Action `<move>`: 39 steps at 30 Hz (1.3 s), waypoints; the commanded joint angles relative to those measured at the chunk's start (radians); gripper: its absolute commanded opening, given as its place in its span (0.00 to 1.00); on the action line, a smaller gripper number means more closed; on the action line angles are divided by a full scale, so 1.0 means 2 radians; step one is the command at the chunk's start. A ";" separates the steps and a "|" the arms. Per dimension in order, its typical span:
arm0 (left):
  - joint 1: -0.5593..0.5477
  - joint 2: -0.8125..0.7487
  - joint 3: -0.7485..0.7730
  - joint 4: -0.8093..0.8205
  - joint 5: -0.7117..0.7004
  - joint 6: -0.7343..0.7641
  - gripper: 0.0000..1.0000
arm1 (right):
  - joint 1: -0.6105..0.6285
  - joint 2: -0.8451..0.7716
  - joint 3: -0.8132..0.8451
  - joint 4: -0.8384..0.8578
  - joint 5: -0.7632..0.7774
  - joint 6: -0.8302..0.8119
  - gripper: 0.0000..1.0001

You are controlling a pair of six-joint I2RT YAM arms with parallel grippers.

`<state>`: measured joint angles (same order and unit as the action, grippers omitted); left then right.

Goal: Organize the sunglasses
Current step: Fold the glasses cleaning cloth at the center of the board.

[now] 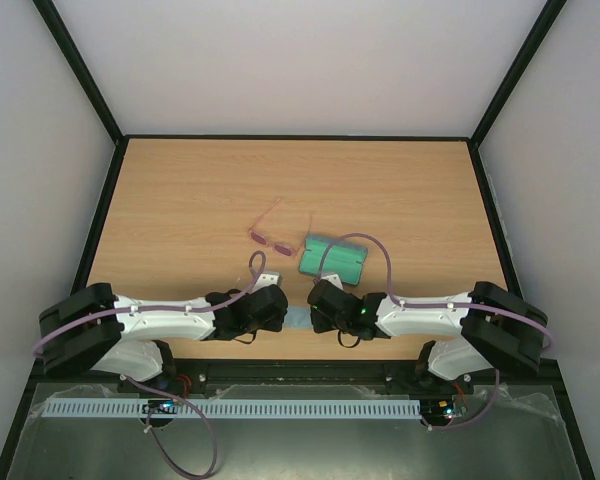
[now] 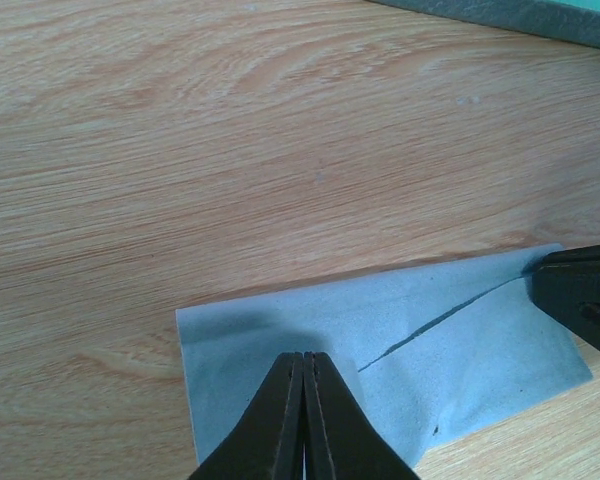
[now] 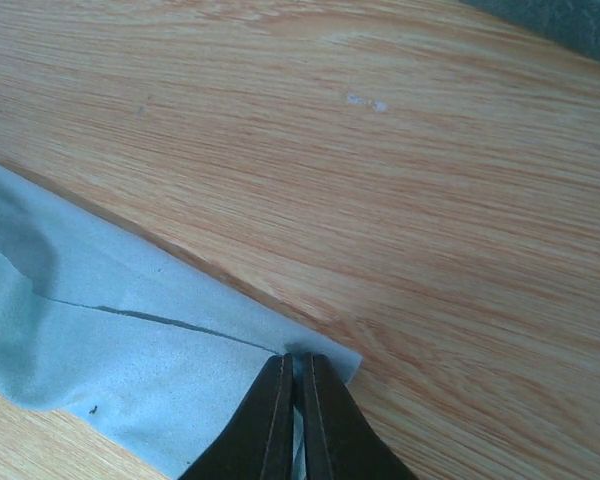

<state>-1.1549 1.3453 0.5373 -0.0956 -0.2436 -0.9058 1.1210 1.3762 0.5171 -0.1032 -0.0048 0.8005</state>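
- Left fingers (image 2: pixel 278 425) pinched shut on the blue cloth (image 2: pixel 400 315) (folded over).
- Right fingers (image 3: pixel 268 425) clamp its corner.
- Sunglasses (image 1: pixel 270 240) lie on counter (image 1: pixel 180 190), apart.

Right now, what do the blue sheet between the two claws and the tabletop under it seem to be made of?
The blue cloth looks like soft matte microfibre: fine napped grain, limp folds, no shine. The tabletop looks like wood or wood-print laminate: streaky light grain and a smooth, faint sheen. Which of the two it is cannot be told.
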 commanded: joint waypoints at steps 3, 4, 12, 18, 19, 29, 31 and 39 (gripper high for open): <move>-0.002 0.007 -0.004 0.005 -0.004 -0.002 0.03 | 0.004 -0.009 0.008 -0.018 0.015 0.002 0.06; -0.002 0.007 -0.004 0.005 -0.004 -0.002 0.03 | 0.004 -0.012 0.007 -0.019 0.016 0.002 0.06; -0.002 0.006 -0.004 0.004 -0.006 -0.003 0.03 | 0.004 -0.027 0.007 -0.026 0.019 0.002 0.06; 0.000 0.006 0.001 -0.002 -0.016 -0.005 0.04 | 0.004 -0.033 0.005 -0.028 0.024 0.004 0.06; 0.000 0.008 0.003 -0.004 -0.018 -0.006 0.04 | 0.003 -0.033 0.005 -0.028 0.024 0.004 0.06; 0.007 0.010 0.007 -0.013 -0.025 -0.012 0.08 | 0.004 -0.037 0.001 -0.033 0.032 0.008 0.06; 0.008 0.012 0.007 -0.013 -0.025 -0.011 0.08 | 0.004 -0.037 0.000 -0.033 0.032 0.009 0.06; 0.007 -0.006 0.000 -0.017 -0.032 -0.020 0.07 | 0.004 -0.039 0.000 -0.031 0.031 0.007 0.05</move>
<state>-1.1446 1.3579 0.5377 -0.1009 -0.2722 -0.9283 1.1210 1.3235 0.5171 -0.1394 0.0257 0.8093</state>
